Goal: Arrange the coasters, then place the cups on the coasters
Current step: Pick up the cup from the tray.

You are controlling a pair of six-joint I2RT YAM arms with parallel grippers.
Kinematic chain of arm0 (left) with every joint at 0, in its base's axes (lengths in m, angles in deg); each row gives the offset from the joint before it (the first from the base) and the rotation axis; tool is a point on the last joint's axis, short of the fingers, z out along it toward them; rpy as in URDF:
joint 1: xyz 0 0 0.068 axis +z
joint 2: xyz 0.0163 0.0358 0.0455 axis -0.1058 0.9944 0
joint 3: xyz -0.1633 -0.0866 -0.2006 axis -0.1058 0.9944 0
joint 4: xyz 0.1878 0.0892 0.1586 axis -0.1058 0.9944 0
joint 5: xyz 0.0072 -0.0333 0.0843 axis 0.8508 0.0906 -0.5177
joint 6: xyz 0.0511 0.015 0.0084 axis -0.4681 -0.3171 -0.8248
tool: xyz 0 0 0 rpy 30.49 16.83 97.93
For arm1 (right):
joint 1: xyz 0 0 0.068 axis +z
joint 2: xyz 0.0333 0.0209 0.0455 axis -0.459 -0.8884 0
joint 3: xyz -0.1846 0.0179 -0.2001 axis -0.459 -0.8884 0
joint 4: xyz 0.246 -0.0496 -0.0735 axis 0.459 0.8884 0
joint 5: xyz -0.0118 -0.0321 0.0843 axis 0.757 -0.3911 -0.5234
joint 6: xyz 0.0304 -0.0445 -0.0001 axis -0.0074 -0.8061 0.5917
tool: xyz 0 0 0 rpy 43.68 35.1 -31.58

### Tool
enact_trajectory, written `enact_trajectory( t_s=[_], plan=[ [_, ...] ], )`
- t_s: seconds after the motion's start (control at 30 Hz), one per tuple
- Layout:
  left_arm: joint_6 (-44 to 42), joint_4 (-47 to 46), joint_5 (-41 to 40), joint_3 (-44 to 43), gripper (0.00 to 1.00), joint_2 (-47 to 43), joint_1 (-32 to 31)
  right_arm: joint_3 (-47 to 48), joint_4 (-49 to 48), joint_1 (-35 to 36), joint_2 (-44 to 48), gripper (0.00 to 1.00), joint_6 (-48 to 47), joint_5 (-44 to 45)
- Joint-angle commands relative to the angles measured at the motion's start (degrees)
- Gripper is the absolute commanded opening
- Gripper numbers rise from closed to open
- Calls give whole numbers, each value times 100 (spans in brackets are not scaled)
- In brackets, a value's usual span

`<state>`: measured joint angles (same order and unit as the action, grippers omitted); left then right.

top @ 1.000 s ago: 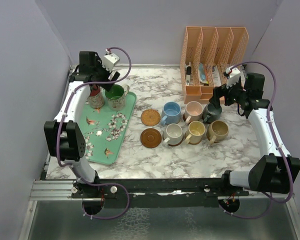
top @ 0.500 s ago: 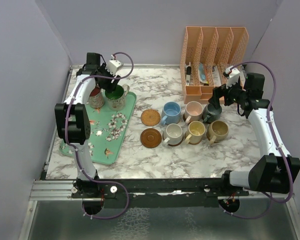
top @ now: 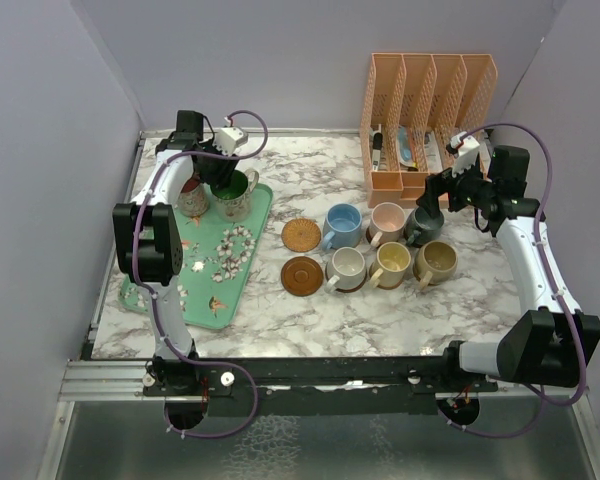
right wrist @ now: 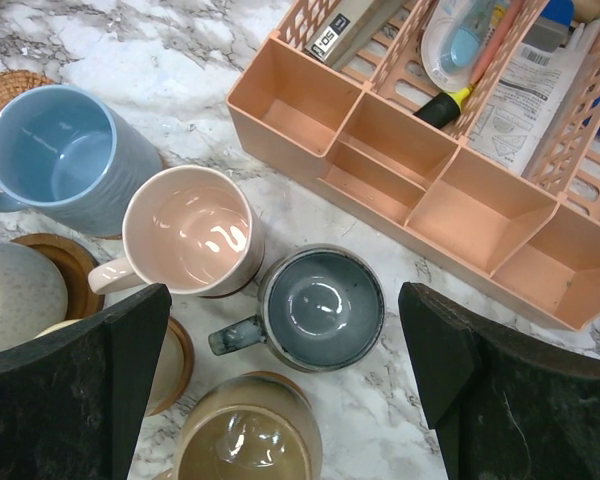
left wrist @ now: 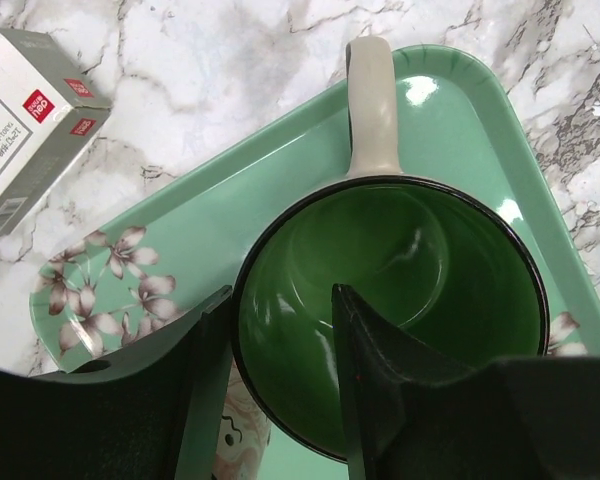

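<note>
While right hand (right wrist: pixel 283 330) gapes, left hand (left wrist: pixel 280 300) straddles green cup (left wrist: pixel 410 270) rim.

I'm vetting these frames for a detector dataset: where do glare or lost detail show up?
Left wrist view: glare spots on the mint tray beside the handle of the green mug, and the left gripper is featureless black. Right wrist view: specular streaks inside the pink mug and grey-teal mug, otherwise sharp. Top view: even light, soft shadows, no blur.
</note>
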<state>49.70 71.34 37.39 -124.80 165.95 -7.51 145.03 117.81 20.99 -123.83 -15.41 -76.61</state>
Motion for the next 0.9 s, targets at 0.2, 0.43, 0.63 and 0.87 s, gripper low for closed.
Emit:
enact_trajectory(
  t_s=[0.2, 0.43, 0.63, 0.87],
  plan=[
    [742, 324, 14, 602, 45, -457, -168, -41, -54, 18, 21, 98, -55, -224],
    [1130, 491, -30, 1184, 50, -852, -182, -40, -36, 18, 21, 98, -47, -292],
    [1195, 500, 132, 1910, 53, -1455, -195, -44, -19, 18, -15, 98, -34, -355],
    [1410, 497, 135, 2624, 58, -2302, -208, -30, -1, 18, -47, 98, -31, -394]
  ],
)
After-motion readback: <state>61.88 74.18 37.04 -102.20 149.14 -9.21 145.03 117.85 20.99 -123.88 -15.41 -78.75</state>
